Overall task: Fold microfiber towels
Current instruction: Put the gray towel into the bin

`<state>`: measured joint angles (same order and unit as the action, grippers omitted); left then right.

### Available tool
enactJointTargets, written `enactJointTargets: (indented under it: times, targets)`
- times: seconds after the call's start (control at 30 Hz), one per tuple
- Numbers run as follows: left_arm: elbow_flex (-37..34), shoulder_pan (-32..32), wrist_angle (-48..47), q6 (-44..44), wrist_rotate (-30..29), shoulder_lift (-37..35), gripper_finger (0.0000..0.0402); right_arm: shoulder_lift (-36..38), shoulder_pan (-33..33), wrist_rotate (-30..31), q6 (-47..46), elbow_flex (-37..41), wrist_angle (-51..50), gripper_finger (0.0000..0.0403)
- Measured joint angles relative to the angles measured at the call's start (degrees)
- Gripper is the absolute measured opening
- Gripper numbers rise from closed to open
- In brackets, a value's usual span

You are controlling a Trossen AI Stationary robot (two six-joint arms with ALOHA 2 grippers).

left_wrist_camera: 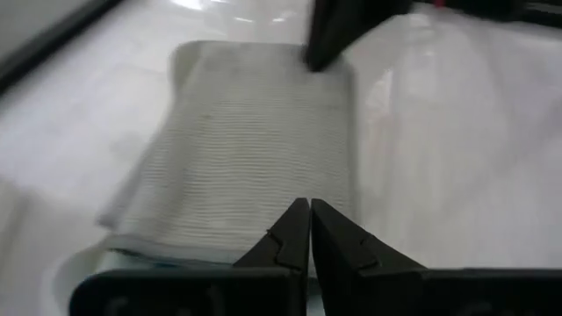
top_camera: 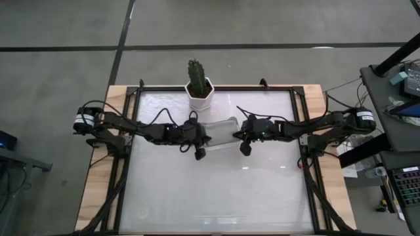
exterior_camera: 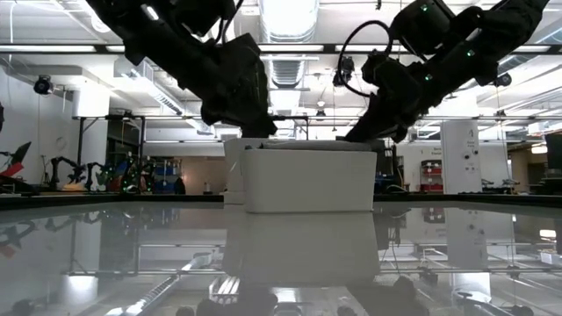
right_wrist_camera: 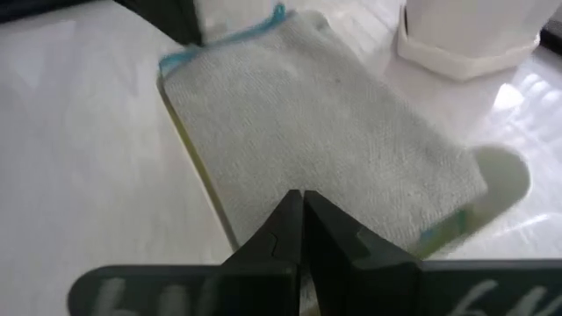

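1. Currently both arms hover mid-bench over the white tray (top_camera: 223,124), beside the potted cactus (top_camera: 197,80).
2. Left gripper (left_wrist_camera: 309,230) and right gripper (right_wrist_camera: 303,230): fingers pressed together, holding nothing.
3. Grey towel (right_wrist_camera: 325,132) lies folded on a stack in the tray; teal and yellow edges peek beneath.
4. Judgement: folding looks finished or nearly so; next, lift both arms clear.
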<state>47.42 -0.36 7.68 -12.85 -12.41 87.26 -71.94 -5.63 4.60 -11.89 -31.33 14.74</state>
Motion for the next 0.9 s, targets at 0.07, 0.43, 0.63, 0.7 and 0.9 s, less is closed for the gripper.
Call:
enactJointTargets:
  times: [0.07, 0.43, 0.63, 0.7, 0.9]
  targets:
    - [0.00, 0.02, -0.18, 0.30, -2.92, 0.00, 0.0000, 0.06, 0.00, 0.00, 0.57, 0.00, 1.40, 0.0008]
    - [0.00, 2.35, 2.41, 3.18, -8.78, 0.57, 0.0000, -0.09, -2.36, 0.61, 2.90, 0.00, 7.77, 0.0008]
    - [0.13, 3.25, 4.66, 3.27, -8.61, 2.79, 0.0000, -1.08, -5.09, 0.66, 3.06, -0.02, 8.96, 0.0008]
    - [0.13, 3.41, 4.77, 3.27, -8.61, 3.38, 0.0000, -2.09, -5.58, 0.77, 3.24, -0.02, 10.24, 0.0008]
    - [0.11, 3.39, 4.55, 3.13, -8.50, 4.64, 0.0000, -6.62, -5.95, 1.59, 3.57, 0.00, 12.02, 0.0008]
